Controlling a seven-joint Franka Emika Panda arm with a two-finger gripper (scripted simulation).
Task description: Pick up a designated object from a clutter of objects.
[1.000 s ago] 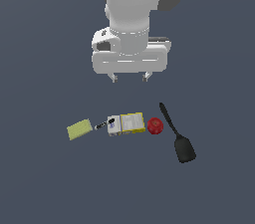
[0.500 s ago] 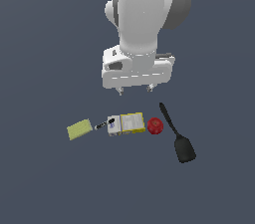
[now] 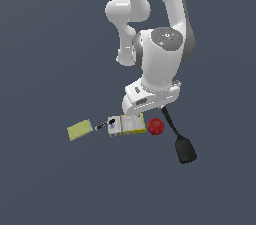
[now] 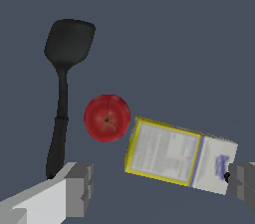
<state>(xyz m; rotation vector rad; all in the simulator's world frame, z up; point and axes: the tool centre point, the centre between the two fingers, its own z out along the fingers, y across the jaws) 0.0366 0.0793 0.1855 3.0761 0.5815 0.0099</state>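
Gripper [image 4: 159,188] spread wide, empty, above the clutter; red apple [image 4: 107,118] not between its fingers.

Apple sits on the table, touching or just beside the yellow-and-white box [image 4: 179,154], near the black spatula [image 4: 63,88]. Risk: descending as aligned, it clamps the box or nudges the apple rolling.

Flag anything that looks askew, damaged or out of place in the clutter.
Nothing stands out. The red apple looks whole, lying between the black spatula and the yellow-and-white box. The box lies flat, merely angled. The pale pad and small marker lie undisturbed.
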